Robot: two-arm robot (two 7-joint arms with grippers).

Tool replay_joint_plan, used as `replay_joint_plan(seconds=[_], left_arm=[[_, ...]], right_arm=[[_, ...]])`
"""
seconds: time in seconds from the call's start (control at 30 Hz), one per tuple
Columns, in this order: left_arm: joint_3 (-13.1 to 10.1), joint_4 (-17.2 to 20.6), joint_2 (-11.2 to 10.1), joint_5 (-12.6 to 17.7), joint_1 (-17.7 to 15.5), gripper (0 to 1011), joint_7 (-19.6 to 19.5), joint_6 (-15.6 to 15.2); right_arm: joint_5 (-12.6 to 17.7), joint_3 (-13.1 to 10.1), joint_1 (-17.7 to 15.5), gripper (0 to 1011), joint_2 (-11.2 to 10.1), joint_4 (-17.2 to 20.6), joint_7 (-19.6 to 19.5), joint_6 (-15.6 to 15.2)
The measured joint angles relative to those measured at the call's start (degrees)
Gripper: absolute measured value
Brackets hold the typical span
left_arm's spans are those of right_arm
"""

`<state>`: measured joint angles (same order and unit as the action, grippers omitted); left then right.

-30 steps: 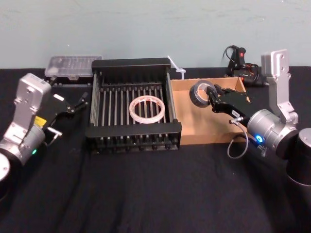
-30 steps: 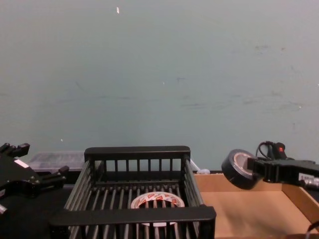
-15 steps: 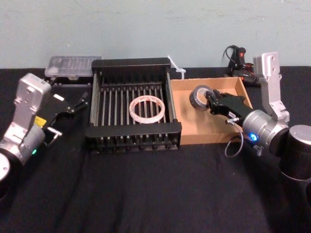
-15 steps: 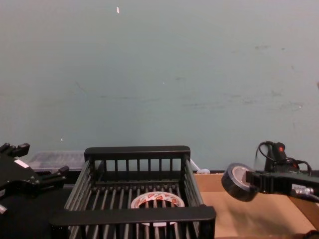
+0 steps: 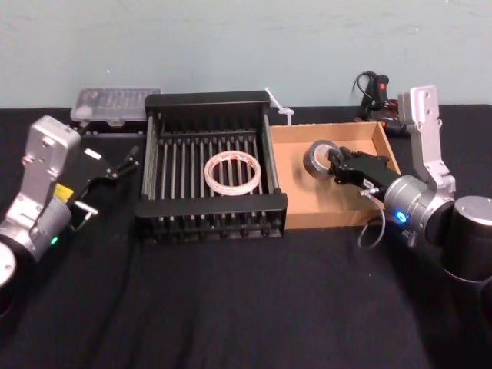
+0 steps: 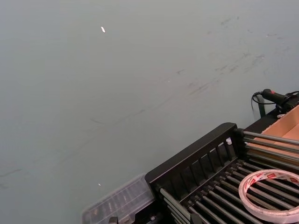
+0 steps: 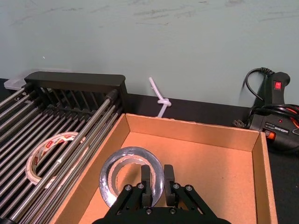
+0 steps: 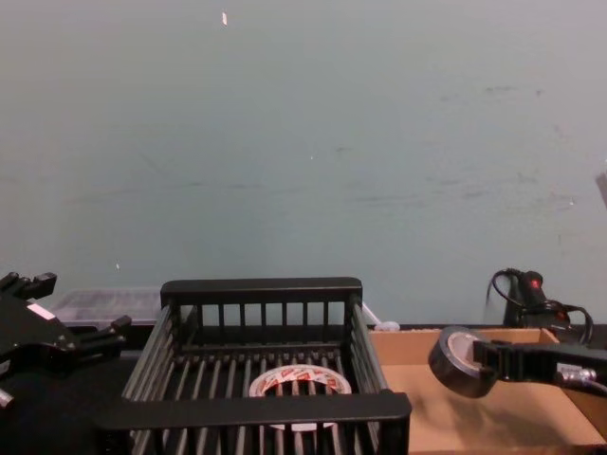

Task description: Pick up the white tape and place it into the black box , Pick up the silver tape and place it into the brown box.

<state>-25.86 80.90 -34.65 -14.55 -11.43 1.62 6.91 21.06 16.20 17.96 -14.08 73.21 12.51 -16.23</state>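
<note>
Right gripper (image 5: 336,163) clamped on the silver tape (image 5: 318,157), holding the roll inside the brown box (image 5: 296,219). Against the frames from a second and half a second ago, the roll sits lower: in the chest view it then hung above the box's rim, whereas the tape (image 8: 457,361) now lies level with the box's (image 8: 417,334) far wall, and the arm has drawn nearer the table. Whether the roll touches the box floor cannot be told.

The white tape (image 5: 231,171) lies flat on the slatted bottom of the black box (image 5: 207,100), unchanged from the earlier frames. The left gripper (image 5: 123,164) stands parked beside the black box's left side, fingers apart, as before.

The right wrist view shows what the head view does not: two fingers (image 7: 145,176) pinching the wall of the roll (image 7: 126,173), one inside the core and one outside, with the roll tilted near the box's (image 7: 191,128) left wall. The left wrist view shows the white tape (image 6: 271,193) on the bars and a corner of the black box (image 6: 191,156). The chest view gives the side profile of the left gripper (image 8: 81,341) and the white tape (image 8: 300,383) behind the black box's (image 8: 256,409) near rim.
</note>
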Motion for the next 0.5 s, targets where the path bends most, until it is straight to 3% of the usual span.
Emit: replay_joint_plan(seconds=[0.5], left_arm=[[0.0, 0.0, 0.0, 0.0, 0.0, 1001, 0.0, 0.0]], right_arm=[[0.0, 0.0, -0.3, 174, -0.1, 0.5, -0.1, 0.0]])
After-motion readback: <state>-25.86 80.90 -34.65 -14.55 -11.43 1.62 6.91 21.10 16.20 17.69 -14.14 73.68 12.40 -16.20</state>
